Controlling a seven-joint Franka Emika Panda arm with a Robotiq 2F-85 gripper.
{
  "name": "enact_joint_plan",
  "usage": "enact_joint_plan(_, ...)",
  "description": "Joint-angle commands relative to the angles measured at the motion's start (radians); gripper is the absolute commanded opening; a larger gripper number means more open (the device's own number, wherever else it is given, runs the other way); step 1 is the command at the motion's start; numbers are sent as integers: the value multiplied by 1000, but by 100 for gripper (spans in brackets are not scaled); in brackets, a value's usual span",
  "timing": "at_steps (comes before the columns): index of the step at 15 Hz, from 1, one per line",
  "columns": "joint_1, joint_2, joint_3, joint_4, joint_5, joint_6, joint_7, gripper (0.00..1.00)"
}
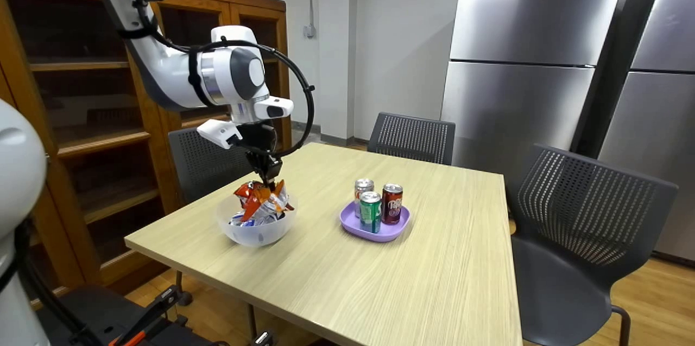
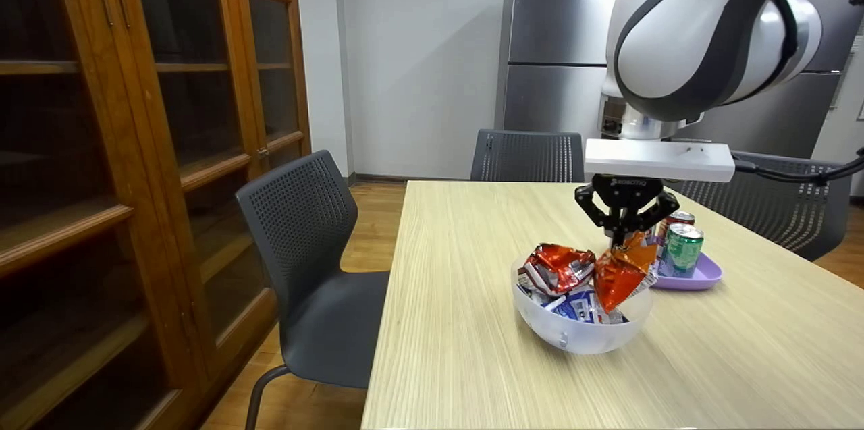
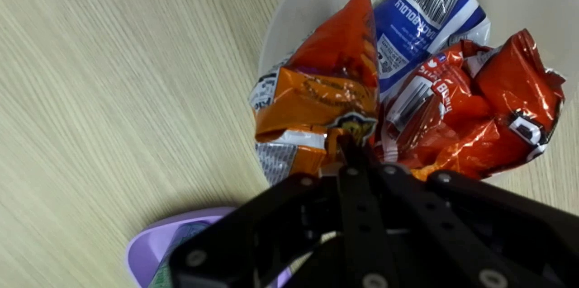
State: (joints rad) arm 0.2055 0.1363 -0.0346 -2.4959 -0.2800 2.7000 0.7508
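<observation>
My gripper [image 1: 270, 184] points down over a translucent white bowl [image 1: 255, 237]. Its black fingers [image 2: 617, 241] are closed together on the top of an orange snack bag [image 2: 619, 278]. In the wrist view the fingertips [image 3: 353, 145] press into the folded orange bag [image 3: 316, 98], at the bowl's rim [image 3: 273, 39]. The bag's lower part is in the bowl, and its top sticks up above the rim. A crumpled red bag [image 3: 479, 111] lies beside it in the bowl. A blue bag [image 3: 411, 25] lies lower, partly covered by the others.
A purple tray [image 1: 380, 236] stands beside the bowl with a green can [image 1: 371, 213], a dark red can [image 1: 391, 203] and a silver-orange can [image 1: 364, 187]. Chairs [image 1: 412, 137] surround the wooden table [image 1: 434, 281]. A glass-door cabinet [image 2: 202, 180] and steel fridges [image 1: 521, 90] stand behind.
</observation>
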Motion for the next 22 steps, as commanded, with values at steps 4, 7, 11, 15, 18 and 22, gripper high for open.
enact_joint_plan(4, -15, -9, 43, -23, 54, -25, -39, 0)
enact_joint_plan(7, -15, 4, 50, -22, 74, -30, -54, 0)
enact_joint_plan(11, -14, 27, 52, -15, 102, -40, -74, 0)
enact_joint_plan(15, -13, 41, 53, -12, 130, -46, -98, 0)
enact_joint_plan(18, -12, 44, 48, -12, 131, -50, -105, 0)
enact_joint_plan(22, -16, 28, 45, -17, 133, -50, -114, 42)
